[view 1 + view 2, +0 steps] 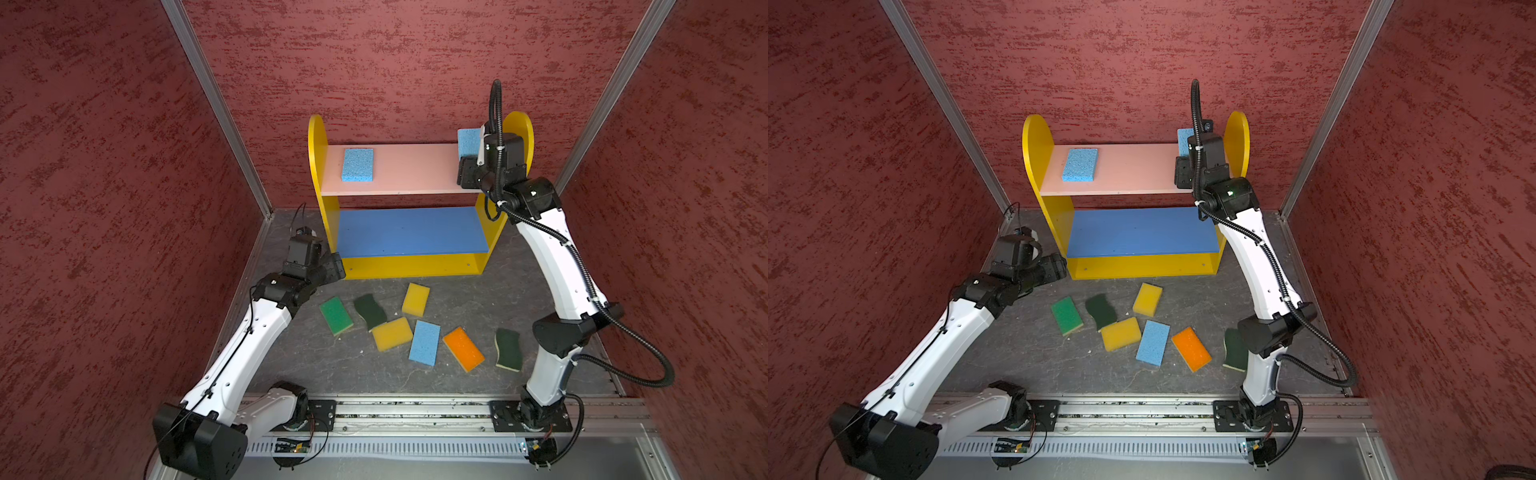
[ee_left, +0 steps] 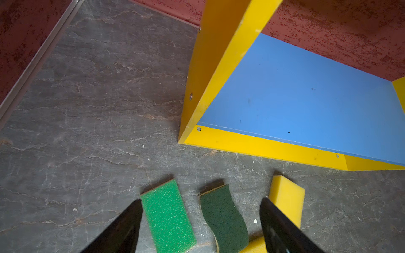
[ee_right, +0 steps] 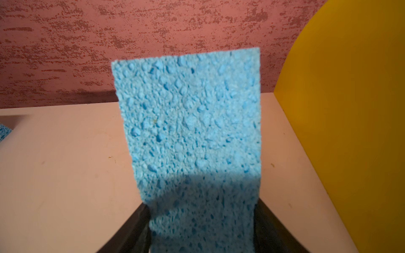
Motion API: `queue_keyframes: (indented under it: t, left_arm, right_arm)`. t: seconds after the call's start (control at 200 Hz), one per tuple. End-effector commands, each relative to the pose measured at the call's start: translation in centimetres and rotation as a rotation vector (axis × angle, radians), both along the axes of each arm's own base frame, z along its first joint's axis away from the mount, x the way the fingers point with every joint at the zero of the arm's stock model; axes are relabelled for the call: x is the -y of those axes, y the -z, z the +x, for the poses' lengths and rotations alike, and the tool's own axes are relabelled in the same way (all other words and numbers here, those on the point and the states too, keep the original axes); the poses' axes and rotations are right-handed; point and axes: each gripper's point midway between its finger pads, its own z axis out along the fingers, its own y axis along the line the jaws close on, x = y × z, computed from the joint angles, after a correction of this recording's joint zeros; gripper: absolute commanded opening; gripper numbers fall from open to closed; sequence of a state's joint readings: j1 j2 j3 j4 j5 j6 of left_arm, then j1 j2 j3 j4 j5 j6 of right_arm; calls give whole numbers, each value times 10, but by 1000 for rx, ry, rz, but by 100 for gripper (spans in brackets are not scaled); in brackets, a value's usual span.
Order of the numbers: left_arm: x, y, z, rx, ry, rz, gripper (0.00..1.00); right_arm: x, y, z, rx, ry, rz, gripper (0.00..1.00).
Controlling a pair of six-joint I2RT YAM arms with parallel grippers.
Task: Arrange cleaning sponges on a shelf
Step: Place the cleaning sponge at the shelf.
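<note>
Seven of nine sponges lie loose on the grey floor [image 1: 332,370] in front of the shelf [image 1: 316,166]. Nearest the arm bases are an orange sponge [image 1: 463,348], a light blue sponge [image 1: 424,343], a near yellow sponge [image 1: 392,333] and a right-hand dark green sponge [image 1: 508,349]. Just beyond them lie a bright green sponge [image 1: 336,316], a left-hand dark green sponge [image 1: 370,311] and a far yellow sponge [image 1: 416,299]. The left gripper [image 2: 201,201] hangs above the floor by the shelf's left front corner, jaws wide apart and holding nothing. Its wrist view takes in only the bright green sponge, one dark green, the far yellow and a corner of the near yellow, plus the blue middle board [image 2: 306,98]. Farther back, a second light blue sponge [image 1: 357,165] lies flat at the left end of the pink top board [image 1: 415,170]. The right gripper [image 3: 201,206] clamps a third light blue sponge [image 3: 192,131] by its sides over the board's right end, just beside the yellow side panel [image 3: 350,109]; whether it touches the board cannot be told. Both top views hide one of those fingers behind the wrist, and only the right wrist view shows both pressed against the sponge. In a top view the right arm [image 1: 1262,332] covers part of the right-hand dark green sponge. The count is three light blue, two yellow, two dark green, one orange and one bright green.
</note>
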State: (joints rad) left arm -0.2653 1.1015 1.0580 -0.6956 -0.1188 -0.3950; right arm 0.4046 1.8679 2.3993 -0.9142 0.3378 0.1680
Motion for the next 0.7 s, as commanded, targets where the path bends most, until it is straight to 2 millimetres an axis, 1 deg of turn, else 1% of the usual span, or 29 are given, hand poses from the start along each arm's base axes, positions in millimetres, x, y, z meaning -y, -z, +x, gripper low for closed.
queue_keyframes:
  t: [0.0, 0.22, 0.466, 0.696]
  left_arm:
    - [1, 3, 3, 2, 13, -5, 84]
    - [2, -1, 3, 6, 19, -8, 84]
    - [2, 1, 3, 4, 16, -17, 84]
    - [1, 2, -1, 4, 11, -15, 84]
  right_arm:
    - [3, 5, -2, -31, 3, -18, 67]
    - [3, 5, -4, -44, -5, -26, 68]
    - [5, 17, -1, -81, 15, -52, 73]
    - [5, 26, 5, -98, 29, -59, 74]
